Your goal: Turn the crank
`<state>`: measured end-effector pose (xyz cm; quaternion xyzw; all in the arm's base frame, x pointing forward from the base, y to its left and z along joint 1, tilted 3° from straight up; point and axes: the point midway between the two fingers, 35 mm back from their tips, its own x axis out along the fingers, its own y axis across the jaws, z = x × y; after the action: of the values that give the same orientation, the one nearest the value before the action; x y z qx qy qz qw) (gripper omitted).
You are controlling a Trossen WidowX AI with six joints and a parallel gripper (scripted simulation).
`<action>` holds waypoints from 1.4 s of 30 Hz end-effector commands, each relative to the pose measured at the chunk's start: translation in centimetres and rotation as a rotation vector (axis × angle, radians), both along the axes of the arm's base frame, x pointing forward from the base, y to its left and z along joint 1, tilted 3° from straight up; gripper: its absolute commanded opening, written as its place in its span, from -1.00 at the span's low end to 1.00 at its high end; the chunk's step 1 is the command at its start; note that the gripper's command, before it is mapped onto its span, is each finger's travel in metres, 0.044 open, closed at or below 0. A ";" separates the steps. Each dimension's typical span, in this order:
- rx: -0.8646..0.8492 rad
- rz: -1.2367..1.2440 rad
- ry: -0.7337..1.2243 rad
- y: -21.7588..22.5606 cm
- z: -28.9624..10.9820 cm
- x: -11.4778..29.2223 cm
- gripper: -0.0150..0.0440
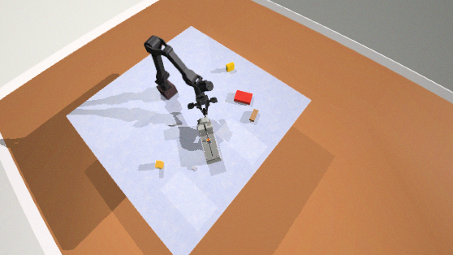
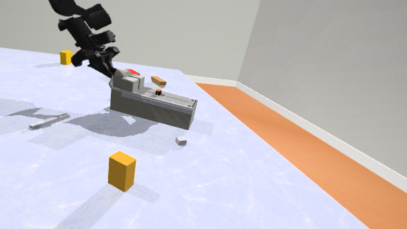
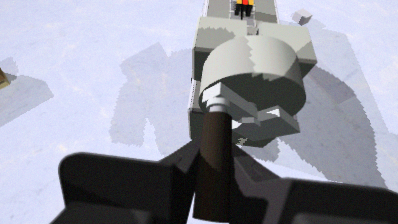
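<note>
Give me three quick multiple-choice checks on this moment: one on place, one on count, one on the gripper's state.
1. Where does the red block lie from the machine in the top view?
A. up and right
B. down and left
C. on top of it

2. How many yellow blocks are on the mat?
A. one
B. two
C. four

3. The gripper is:
A. open, apart from the machine
B. shut on nothing
C. shut on the crank handle

Answers: 1 A, it sits beyond the crank end. 2 B, one far, one near. 3 C, the dark handle runs between the fingers.
</note>
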<state>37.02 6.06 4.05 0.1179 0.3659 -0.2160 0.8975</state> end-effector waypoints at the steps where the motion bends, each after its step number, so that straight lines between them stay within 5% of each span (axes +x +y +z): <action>1: 0.009 -0.001 -0.001 0.1 -0.1 0.0 -0.49; 12: 0.000 0.000 0.000 0.0 0.0 0.0 -0.49; 29: 0.000 0.000 0.000 0.0 0.0 0.0 1.00; 42: 0.001 0.000 -0.002 -0.2 5.1 0.0 1.00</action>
<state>37.14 5.85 8.60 0.1219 0.3609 -0.2175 0.8987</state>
